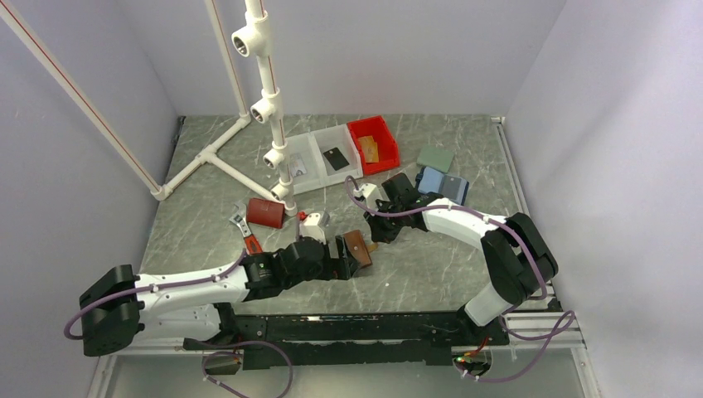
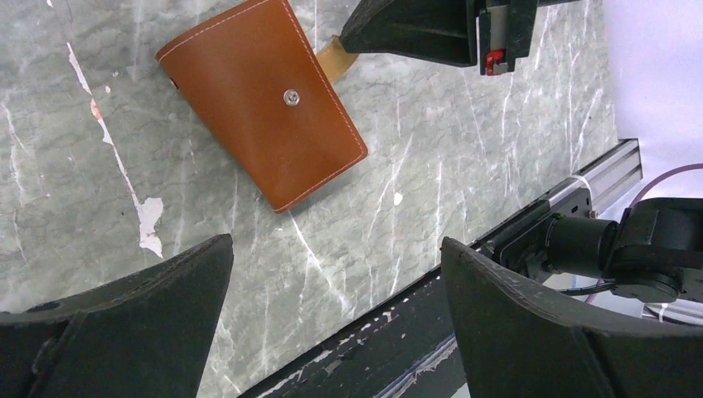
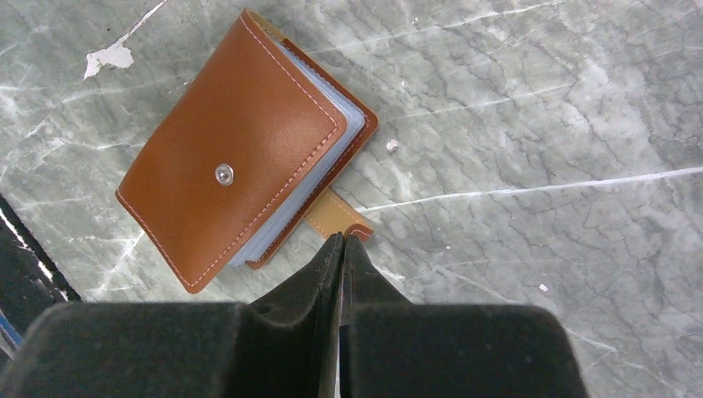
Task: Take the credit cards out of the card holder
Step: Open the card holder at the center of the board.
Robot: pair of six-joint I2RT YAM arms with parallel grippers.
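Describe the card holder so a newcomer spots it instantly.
Start at the grey marble table, near its front middle, between the left gripper and right gripper. The card holder lies there: folded brown leather with white stitching and a metal snap, unlike the dark red box to its left.

free: bare table (image 1: 431, 278) near-right of card holder (image 1: 358, 248) | blocked: left gripper (image 1: 344, 259) on its left; right gripper (image 1: 375, 238) at far-right tab

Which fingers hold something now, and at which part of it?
The right fingers, shut, seem to pinch the card holder by its tan strap tab. The left fingers are open and hold nothing.
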